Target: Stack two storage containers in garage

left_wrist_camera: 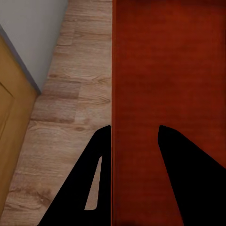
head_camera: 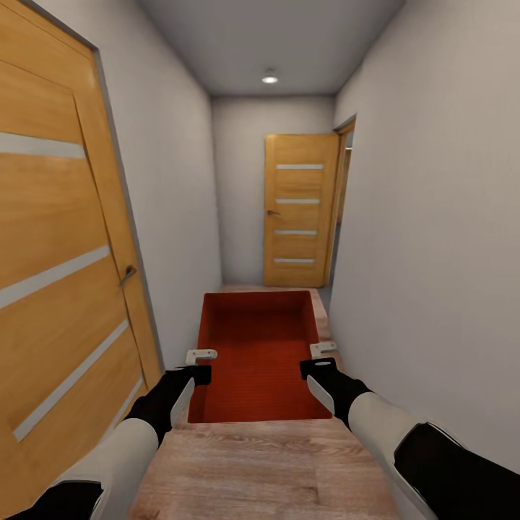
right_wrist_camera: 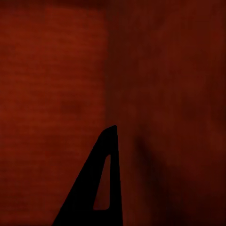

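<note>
One orange-red storage container [head_camera: 260, 354] hangs lidless between my two arms, above light wood-plank flooring [head_camera: 267, 469] in a narrow corridor. My left gripper [head_camera: 201, 363] is shut on its left wall. In the left wrist view the left gripper [left_wrist_camera: 134, 127] straddles that wall's rim, one finger over the planks and one over the red inside of the storage container [left_wrist_camera: 169, 70]. My right gripper [head_camera: 323, 359] is shut on the right wall. The right wrist view has one black finger [right_wrist_camera: 115, 188] against the red storage container [right_wrist_camera: 56, 84]. The living room and the garage are out of view.
A closed wood-panelled door [head_camera: 58, 253] with a handle [head_camera: 128, 274] lines the left wall close by. An open door [head_camera: 300, 209] stands at the corridor's far end, with an open doorway [head_camera: 345, 195] beside it on the right. White walls [head_camera: 433, 217] hem both sides.
</note>
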Controlling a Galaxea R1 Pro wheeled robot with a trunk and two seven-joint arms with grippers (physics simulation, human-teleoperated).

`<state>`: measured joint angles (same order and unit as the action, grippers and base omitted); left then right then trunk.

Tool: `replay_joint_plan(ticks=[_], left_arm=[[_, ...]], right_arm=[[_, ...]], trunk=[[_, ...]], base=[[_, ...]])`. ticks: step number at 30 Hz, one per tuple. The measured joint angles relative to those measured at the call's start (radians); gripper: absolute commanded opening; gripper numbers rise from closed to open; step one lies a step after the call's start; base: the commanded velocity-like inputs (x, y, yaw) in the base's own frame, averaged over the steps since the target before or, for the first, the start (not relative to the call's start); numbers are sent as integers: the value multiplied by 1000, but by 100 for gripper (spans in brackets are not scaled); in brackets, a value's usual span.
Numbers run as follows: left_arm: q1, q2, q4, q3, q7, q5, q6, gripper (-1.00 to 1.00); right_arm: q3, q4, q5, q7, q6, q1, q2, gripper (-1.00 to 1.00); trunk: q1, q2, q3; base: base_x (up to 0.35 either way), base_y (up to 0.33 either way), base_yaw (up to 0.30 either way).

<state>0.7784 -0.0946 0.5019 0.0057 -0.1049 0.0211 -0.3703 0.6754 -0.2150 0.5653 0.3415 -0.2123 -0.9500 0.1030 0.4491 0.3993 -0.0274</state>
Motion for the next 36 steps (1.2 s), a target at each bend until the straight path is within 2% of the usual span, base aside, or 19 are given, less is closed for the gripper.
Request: replay_joint_plan(ticks=[36], left_arm=[[0,0,0,0,0,0,0,-100]], right_arm=[[0,0,0,0,0,0,0,-100]], trunk=[[0,0,0]], base=[[322,0,0]])
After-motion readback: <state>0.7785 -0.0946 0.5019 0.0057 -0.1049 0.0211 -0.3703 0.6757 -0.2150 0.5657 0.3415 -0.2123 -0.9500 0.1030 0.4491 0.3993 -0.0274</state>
